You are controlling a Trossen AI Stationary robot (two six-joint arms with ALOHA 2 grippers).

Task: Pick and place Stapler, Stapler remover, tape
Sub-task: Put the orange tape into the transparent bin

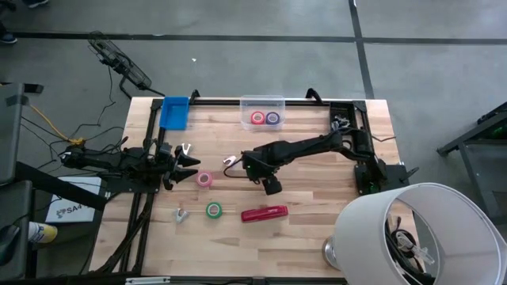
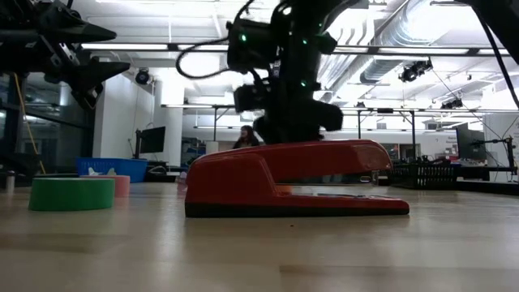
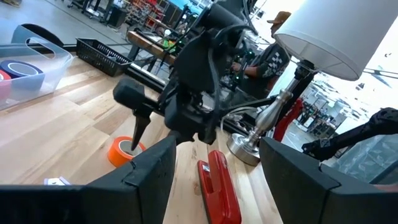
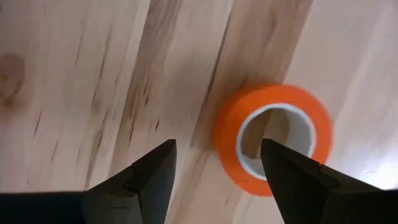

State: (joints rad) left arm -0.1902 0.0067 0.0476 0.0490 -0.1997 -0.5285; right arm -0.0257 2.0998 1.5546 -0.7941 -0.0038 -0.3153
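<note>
— Where does the right gripper (image 4: 217,148) stand?

— Near the middle of the table (image 1: 317,198), pointing down over an orange tape roll (image 4: 225,140) that lies flat on the wood. Its fingers are spread, one outside the ring and one over the pale core. The wrist view shows a gap on both sides of the wall, so it is not pinching the roll.

— And the left gripper (image 1: 194,165)?

— It hovers at the table's left side, jaws parted and with nothing between them, just beside a pink tape roll (image 1: 204,179).

— The stapler?

— The red stapler (image 1: 264,214) lies flat toward the front edge, apart from both grippers, with a green tape roll (image 1: 214,210) to its left.

— More tape?

— A red roll (image 1: 257,118) and a purple roll (image 1: 272,118) sit inside a clear tub (image 1: 262,101) at the back edge. A blue bin (image 1: 175,112) stands to the tub's left.

— The staple removers?

— There are three silvery claws. One (image 1: 185,149) is just behind the left gripper, one (image 1: 230,161) is beside the right gripper, and one (image 1: 181,214) is left of the green roll.

— Any writing?

— Only on a white sheet (image 1: 67,207) off the table's left edge. It begins "SA", and the rest is too small to read. Any marks on the stapler and the rolls are too small to tell.

— Anything else?

— A lamp with a white shade (image 1: 412,229) stands at the front right corner.
</note>
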